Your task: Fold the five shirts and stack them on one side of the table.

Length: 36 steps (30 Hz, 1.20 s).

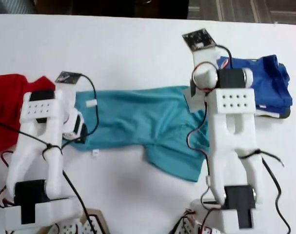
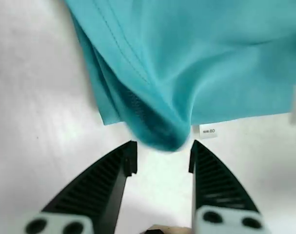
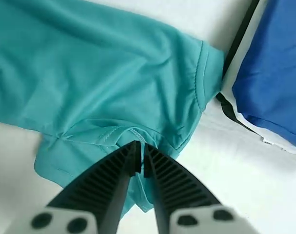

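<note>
– Seeing any readable print on the shirts?

– No. One small white tag (image 2: 207, 130) lies on the worktop (image 1: 128, 44), touching the edge of the teal shirt (image 1: 138, 117) near the left hand (image 2: 162, 146). Print is too small to read. A second tag (image 3: 268, 142) pokes out under the blue shirt (image 3: 279, 73) and is also illegible.

– Hand states?

– Left hand: fingers spread wide, holding nothing. A bulging fold of the teal shirt sits right at the tips, between them. Right hand (image 3: 140, 146): fingers pressed nearly together, pinching teal fabric at a stitched seam near a sleeve.

– Where does the teal shirt lie?

– Stretched lengthwise across mid-worktop between the two arms. One end is at the left hand, the other at the right hand. One flap hangs toward the arm bases.

– Edges, free room?

– Red shirt (image 1: 9, 107) is bunched at the left worktop edge, just beside the left arm. Blue shirt is folded at the right edge on top of dark and white layers, just beside the teal sleeve. Bare worktop runs along the far side, and there's more between the arm bases.
</note>
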### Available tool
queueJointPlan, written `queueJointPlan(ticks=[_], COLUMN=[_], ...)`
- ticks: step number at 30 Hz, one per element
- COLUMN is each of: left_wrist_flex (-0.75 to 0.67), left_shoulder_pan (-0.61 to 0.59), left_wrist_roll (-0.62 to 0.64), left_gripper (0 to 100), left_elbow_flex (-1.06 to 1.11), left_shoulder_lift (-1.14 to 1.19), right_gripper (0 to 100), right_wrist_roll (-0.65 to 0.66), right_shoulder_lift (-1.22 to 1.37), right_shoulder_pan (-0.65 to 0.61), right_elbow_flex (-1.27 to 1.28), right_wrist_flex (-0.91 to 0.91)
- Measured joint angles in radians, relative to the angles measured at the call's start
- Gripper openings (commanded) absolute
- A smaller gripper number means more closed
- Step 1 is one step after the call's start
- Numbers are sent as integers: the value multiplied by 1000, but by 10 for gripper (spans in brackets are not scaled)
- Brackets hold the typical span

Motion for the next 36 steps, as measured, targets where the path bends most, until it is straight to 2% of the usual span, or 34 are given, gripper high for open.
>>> queueJointPlan(ticks=[11,13,16,36], left_wrist_flex=[-114,-130,-143,-153], left_shoulder_pan=[-2,-2,0,3], left_wrist_roll=[11,9,11,8], left_gripper=[179,142,20,28], left_elbow_flex=[114,123,123,21], left_shoulder_lift=[61,69,72,72], right_gripper=[20,20,20,20], right_wrist_roll=[2,2,2,2], right_shoulder_lift=[-140,-141,-141,-141], right_shoulder_pan=[0,0,0,0], right_elbow_flex=[226,229,229,310], right_wrist_flex=[-106,-106,-106,-137])
